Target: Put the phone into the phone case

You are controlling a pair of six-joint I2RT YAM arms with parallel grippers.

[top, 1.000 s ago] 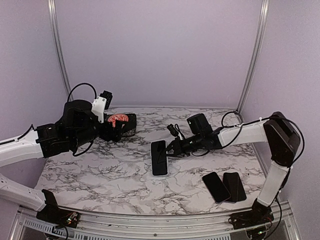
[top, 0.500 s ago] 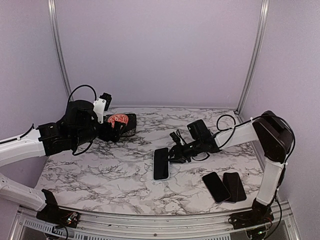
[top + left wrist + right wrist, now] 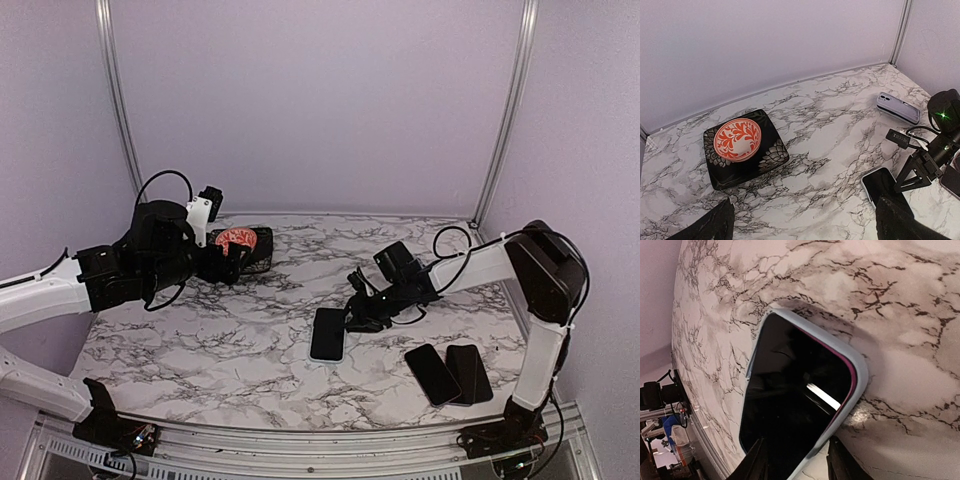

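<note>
phone: point(image 3: 328, 334) lies flat, screen up, near the table's point(image 3: 220, 350) middle, already sitting in a pale case point(image 3: 852, 371) whose rim wraps its edge; one corner in the right wrist view shows a thin pink line between glass and rim, so that corner may not be fully seated
right gripper: point(image 3: 357, 318) low at the phone's 2 o'clock corner, fingers point(image 3: 756, 465) straddling the case edge, jaws part open, nothing lifted
left gripper: point(image 3: 800, 225) hangs high at 9 o'clock of the table, jaws at their widest, empty
handling: phone judged stiff, fairly heavy for its size, glass face slick and breakable; case judged soft, grippy, flexing at the rim
where to hold: by the long edges across the narrow width, on the case wall, not on the glass; pressing flat at the corner should seat it
risk: a pinch at one corner could peel the rim off again
other things: bowl point(image 3: 737, 139) on plate point(image 3: 765, 162) at 10 o'clock; spare phones point(image 3: 447, 373) at 4 o'clock; another case point(image 3: 897, 107) at 1 o'clock
</note>
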